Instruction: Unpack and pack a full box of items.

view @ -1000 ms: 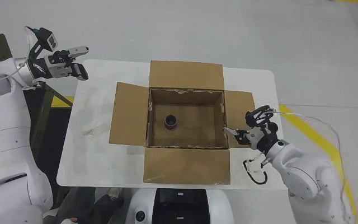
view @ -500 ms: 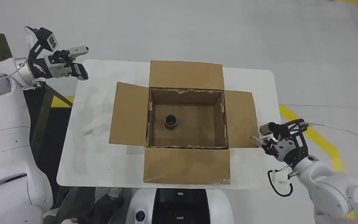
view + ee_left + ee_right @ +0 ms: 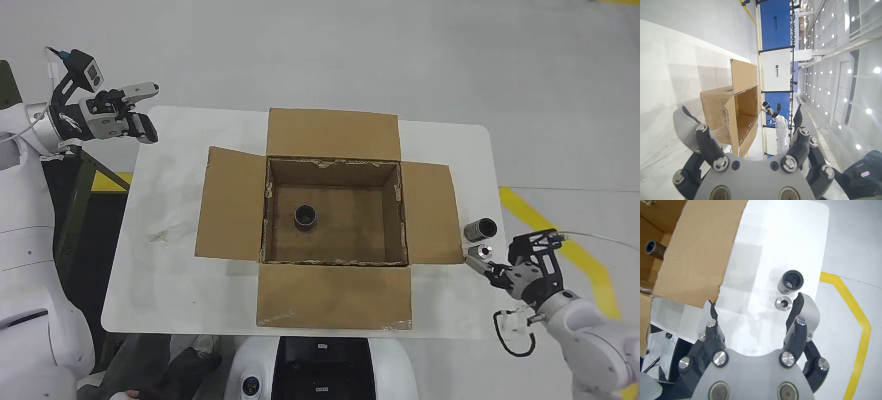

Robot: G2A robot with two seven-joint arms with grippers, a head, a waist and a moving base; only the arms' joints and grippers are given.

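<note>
An open cardboard box [image 3: 333, 135] sits mid-table [image 3: 170, 210] with all four flaps folded out, which leaves its mouth free for reaching in from above. One dark cylinder [image 3: 305, 216] rests on the box floor, toward the robot's left. Outside, just beyond the right flap and near the table's right edge, a metal sleeve [image 3: 790, 281] stands on end with a small metal ring [image 3: 783, 303] just beside it, apparently unpacked items set down away from the box. The right gripper [image 3: 755, 299] hovers close to that pair, jaws spread wide and holding nothing, one fingertip [image 3: 797, 302] next to the ring. The left gripper [image 3: 146, 108] hangs at the table's far left corner, jaws likewise spread and empty, seemingly kept out of the working arm's way. Packing looks under way, with the sleeve and ring still to go in.
</note>
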